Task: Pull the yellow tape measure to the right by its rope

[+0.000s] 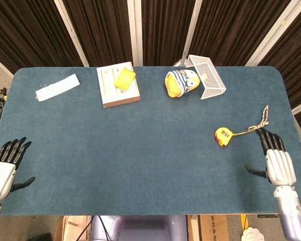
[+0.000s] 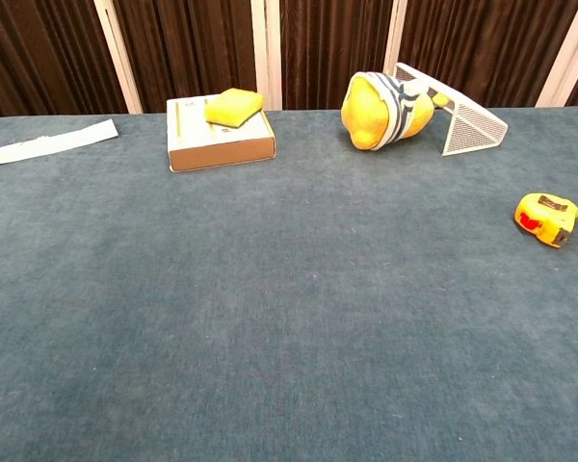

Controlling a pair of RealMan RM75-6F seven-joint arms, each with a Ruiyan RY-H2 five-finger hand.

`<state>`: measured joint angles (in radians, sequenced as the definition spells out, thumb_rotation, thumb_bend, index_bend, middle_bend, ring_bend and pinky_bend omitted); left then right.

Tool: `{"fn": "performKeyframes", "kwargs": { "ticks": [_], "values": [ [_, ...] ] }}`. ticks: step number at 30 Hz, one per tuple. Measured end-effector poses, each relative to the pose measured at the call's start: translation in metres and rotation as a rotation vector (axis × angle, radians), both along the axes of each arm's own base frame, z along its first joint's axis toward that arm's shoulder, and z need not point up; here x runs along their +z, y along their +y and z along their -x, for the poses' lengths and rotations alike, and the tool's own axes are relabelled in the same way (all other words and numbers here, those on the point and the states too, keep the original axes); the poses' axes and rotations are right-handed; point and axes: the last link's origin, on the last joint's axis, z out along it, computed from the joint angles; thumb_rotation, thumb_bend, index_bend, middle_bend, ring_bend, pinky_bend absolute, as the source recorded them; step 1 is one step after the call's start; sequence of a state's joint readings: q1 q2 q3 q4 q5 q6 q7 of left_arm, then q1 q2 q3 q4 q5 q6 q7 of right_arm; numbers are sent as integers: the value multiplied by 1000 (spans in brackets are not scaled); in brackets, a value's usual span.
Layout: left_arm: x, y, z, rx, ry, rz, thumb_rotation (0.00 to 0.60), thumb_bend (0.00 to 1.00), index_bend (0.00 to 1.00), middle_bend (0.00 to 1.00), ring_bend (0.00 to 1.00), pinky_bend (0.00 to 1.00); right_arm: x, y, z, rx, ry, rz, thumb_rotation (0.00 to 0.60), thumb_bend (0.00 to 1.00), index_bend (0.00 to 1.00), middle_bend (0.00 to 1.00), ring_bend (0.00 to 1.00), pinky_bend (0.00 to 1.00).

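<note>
Head view: right hand (image 1: 278,166) open beside rope (image 1: 260,122).

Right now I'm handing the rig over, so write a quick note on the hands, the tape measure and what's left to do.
Left hand: open, at the table's near left corner.
Right hand: open, flat by the near right edge, fingertips just short of the rope.
Yellow tape measure: right of centre, rope trailing toward the far right edge, loose.
Done: rope is not held.
Left: just draw the right hand back.
</note>
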<state>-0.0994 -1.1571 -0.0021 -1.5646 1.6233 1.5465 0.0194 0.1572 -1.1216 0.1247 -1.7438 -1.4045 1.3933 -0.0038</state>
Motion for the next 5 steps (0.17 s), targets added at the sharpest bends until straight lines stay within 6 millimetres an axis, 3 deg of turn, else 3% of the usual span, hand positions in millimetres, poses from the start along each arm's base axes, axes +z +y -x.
{"fn": "performKeyframes", "kwargs": {
  "ticks": [5],
  "values": [
    [1,-1,1,0,15,-5,600,0,0,0,0,0,5,31,5,43,63,27,600,186,0,0,0,0]
  ]
}}
